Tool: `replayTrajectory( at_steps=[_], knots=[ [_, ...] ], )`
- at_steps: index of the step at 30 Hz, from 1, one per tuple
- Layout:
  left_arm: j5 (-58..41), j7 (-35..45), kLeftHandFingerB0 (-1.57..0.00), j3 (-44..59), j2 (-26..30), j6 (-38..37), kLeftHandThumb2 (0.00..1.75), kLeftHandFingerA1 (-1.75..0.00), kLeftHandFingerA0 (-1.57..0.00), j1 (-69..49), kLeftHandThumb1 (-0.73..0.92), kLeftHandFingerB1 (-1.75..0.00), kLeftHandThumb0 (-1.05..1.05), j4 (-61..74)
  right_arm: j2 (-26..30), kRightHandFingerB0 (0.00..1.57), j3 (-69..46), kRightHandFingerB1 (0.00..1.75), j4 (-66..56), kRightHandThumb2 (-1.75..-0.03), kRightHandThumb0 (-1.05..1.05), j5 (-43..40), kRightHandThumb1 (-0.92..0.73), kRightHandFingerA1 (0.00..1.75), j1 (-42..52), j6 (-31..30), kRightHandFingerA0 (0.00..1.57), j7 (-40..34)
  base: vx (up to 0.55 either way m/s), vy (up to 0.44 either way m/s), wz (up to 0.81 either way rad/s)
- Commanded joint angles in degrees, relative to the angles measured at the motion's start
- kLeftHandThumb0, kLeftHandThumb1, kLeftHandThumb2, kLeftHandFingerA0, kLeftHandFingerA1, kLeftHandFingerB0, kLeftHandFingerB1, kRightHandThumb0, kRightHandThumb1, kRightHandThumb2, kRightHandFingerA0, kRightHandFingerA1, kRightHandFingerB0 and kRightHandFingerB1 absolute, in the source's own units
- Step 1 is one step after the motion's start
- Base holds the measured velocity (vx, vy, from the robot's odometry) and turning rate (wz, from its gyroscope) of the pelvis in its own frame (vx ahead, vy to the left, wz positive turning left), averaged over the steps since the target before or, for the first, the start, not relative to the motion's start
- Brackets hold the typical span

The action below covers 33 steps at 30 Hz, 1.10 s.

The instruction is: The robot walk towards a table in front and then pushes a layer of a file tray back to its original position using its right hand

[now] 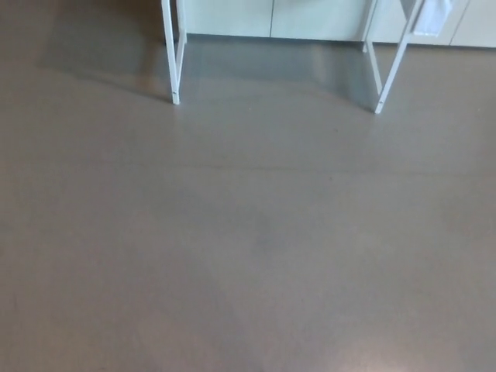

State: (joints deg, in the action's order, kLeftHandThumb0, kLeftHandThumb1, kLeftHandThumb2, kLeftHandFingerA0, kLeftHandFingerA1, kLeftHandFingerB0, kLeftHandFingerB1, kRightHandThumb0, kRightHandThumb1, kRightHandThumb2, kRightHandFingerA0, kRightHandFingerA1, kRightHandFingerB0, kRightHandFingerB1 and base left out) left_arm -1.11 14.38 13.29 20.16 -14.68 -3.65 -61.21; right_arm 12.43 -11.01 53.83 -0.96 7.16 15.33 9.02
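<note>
Grey floor is filling the view; white table legs are standing before pale cabinets. Neither hand, hence no fingers, is showing.

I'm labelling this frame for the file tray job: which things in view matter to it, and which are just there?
Part of the job:
- white table legs, left and right, the table to walk to
- floor to cross

Just there:
- pale cabinet fronts behind
- white tag hanging top right

File tray and both hands: not in view.
</note>
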Motion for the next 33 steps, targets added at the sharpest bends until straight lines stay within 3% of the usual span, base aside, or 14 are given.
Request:
replayTrajectory(
  at_steps=[1,16,33],
  knots=[
    [-0.6,0.06,-0.37,-0.03,0.39,-2.22,0.57,-0.44,-0.45,-0.6,0.59,-0.34,-0.14,-0.65,0.74,0.37,0.16,0.37,0.81,-0.56,-0.18,-0.22,-0.58,0.44,-0.24,0.76,0.53,-0.22,0.21,0.006,0.12],
    [-0.11,-0.96,-0.42,-0.93,0.88,-3.07,0.62,-0.44,-0.42,-0.56,0.53,-0.4,-0.25,-0.91,1.26,0.37,1.36,0.38,0.27,-0.56,-0.2,0.3,-0.57,0.46,-0.86,0.72,0.56,-0.98,0.27,-0.158,0.09],
    [0.68,-2.31,-0.43,-1.97,1.85,-5.76,0.64,-0.46,-0.42,-1.95,0.52,-0.41,-0.28,-2.54,1.24,0.38,3.16,0.38,1.02,-0.57,-0.21,0.88,-0.57,0.46,-1.88,0.51,0.55,-1.47,0.32,0.136,-0.15]
  ],
)
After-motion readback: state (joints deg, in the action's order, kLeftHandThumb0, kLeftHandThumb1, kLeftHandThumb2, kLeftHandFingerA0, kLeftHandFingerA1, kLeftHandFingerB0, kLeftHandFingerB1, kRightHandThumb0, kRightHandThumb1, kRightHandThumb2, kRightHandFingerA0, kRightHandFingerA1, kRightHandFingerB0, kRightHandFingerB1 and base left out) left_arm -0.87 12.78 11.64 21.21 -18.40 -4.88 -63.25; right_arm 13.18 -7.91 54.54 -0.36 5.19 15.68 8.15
